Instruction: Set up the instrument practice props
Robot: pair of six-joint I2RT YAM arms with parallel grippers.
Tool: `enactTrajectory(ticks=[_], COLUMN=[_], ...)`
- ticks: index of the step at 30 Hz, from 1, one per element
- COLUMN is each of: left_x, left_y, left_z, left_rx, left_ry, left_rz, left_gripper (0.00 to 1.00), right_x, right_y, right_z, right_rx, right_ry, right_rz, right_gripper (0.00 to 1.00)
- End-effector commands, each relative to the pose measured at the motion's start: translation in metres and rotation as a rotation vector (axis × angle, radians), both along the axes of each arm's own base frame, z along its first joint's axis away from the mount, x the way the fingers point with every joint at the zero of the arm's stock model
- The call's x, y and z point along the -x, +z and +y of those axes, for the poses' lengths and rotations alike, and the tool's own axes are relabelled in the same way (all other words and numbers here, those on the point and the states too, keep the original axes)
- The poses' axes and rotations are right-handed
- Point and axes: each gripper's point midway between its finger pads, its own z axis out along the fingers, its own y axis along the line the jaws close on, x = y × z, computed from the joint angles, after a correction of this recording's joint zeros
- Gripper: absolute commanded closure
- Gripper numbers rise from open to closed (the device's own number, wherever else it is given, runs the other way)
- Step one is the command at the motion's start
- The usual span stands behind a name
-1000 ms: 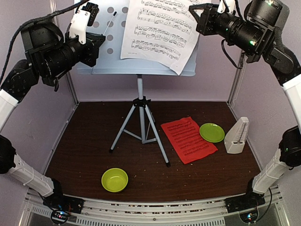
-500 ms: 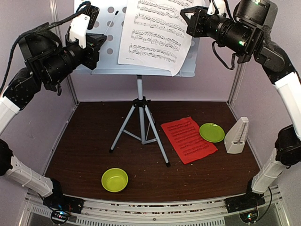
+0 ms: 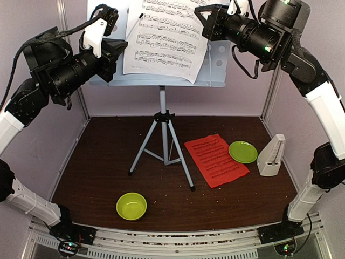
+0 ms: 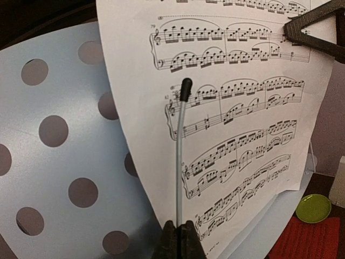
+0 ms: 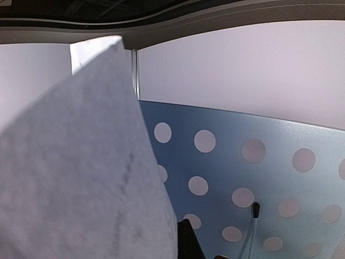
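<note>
The music stand's pale perforated desk point(image 3: 218, 67) sits high on grey tripod legs point(image 3: 163, 151). A white sheet-music page point(image 3: 161, 40) lies tilted against the desk. My left gripper point(image 3: 123, 47) is shut on the stand's thin grey page-holder wire point(image 4: 179, 162), which crosses the page's left edge; its fingers point(image 4: 173, 243) pinch the wire partway up. My right gripper point(image 3: 205, 22) is shut on the white page's right edge; the right wrist view shows the page's back point(image 5: 81, 178) beside one dark finger point(image 5: 186, 243). A red page point(image 3: 215, 159) and the cream metronome point(image 3: 271, 155) lie on the floor.
A lime-green plate point(image 3: 242, 151) lies between the red page and the metronome. A lime-green bowl point(image 3: 131, 206) sits at the front left. Lilac walls with metal posts close in the sides and back.
My right gripper has moved left with the white page, sliding it left across the desk. My left gripper has shifted slightly right, still on the wire.
</note>
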Motion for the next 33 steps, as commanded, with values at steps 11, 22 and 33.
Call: enactTrajectory(ticks=[11,22,33], left_x=[0.01,0.013,0.012], left_y=[0.02,0.019,0.017], left_z=[0.0,0.004,0.003], left_rx=[0.063,0.079,0.079], left_ry=[-0.058,-0.064,-0.064], left_rz=[-0.063,-0.056,-0.055], left_gripper=[1.0,1.0,1.0], right_x=[0.031,0.048,0.058], right_y=[0.02,0.012,0.003], right_z=[0.04,0.07,0.09], right_rx=[-0.025,0.061,0.153], right_ry=[0.153,0.253,0.305], right_rz=[-0.114,-0.205,-0.302], right_gripper=[1.0,1.0,1.0])
